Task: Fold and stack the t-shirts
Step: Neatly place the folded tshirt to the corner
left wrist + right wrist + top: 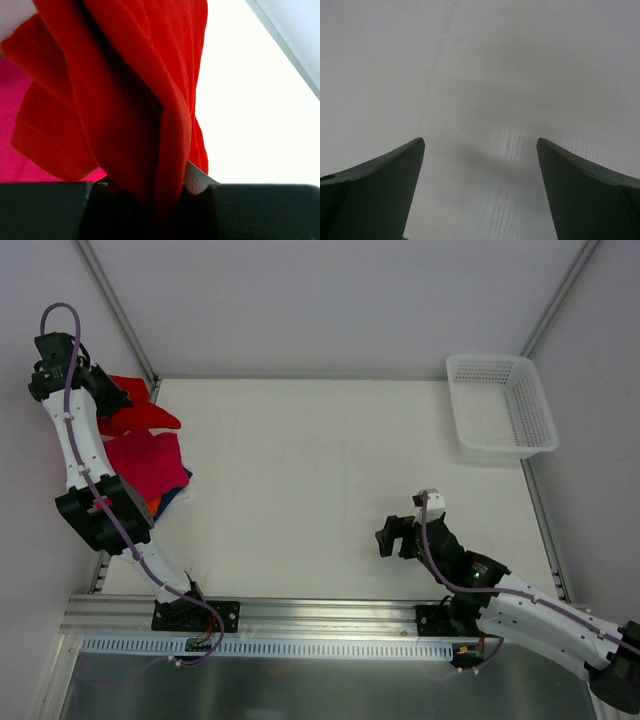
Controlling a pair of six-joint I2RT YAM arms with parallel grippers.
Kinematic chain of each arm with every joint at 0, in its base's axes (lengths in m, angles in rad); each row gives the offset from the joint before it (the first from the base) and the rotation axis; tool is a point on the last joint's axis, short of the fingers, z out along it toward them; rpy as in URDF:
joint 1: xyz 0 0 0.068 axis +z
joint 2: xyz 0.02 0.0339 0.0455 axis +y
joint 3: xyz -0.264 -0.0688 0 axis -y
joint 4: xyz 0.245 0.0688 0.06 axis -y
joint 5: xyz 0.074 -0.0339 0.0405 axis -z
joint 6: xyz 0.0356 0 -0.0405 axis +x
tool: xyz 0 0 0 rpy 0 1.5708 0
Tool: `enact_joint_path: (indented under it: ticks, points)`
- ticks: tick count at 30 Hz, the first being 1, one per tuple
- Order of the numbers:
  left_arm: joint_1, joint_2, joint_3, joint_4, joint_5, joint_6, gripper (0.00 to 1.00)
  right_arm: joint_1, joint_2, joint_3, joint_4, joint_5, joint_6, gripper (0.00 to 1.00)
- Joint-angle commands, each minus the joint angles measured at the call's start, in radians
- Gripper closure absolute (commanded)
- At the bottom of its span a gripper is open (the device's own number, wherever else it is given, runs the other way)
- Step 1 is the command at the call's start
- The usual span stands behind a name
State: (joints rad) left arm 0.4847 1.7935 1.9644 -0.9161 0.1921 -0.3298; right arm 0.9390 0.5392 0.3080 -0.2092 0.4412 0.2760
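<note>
I had the left tool (165,202) pressed together on a bunched fold of the red shirt (125,100). In the wrist view the cloth ran straight out ahead of the fingers as a thick twisted rope, its long axis in line with the tool. From above, the rest of the red shirt (140,418) lay just off the tool's tip, touching the magenta shirt (150,465). That shirt sat on slivers of orange shirt (154,505) and blue shirt (178,492).

The relation that mattered to me was the side. The pile sat to one side of the left tool, and bare table (300,470) opened to the other, toward the right tool (392,537). That tool hovered spread wide over plain table, pinching nothing, with its fingers (380,175) well apart from any cloth. The left arm was plainly the nearer one. I judged the next move to be letting the red shirt go over the pile.
</note>
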Motion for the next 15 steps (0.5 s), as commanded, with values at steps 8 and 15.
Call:
enact_joint_path:
  ticks: [8, 15]
  points:
    - [-0.001, 0.106, -0.107, -0.004, -0.143, 0.031, 1.0, 0.007, 0.074, 0.036, 0.08, 0.004, -0.004, 0.0]
    - [0.017, 0.026, -0.22, -0.003, -0.362, -0.018, 1.0, 0.009, 0.062, 0.02, 0.085, -0.005, -0.009, 0.01]
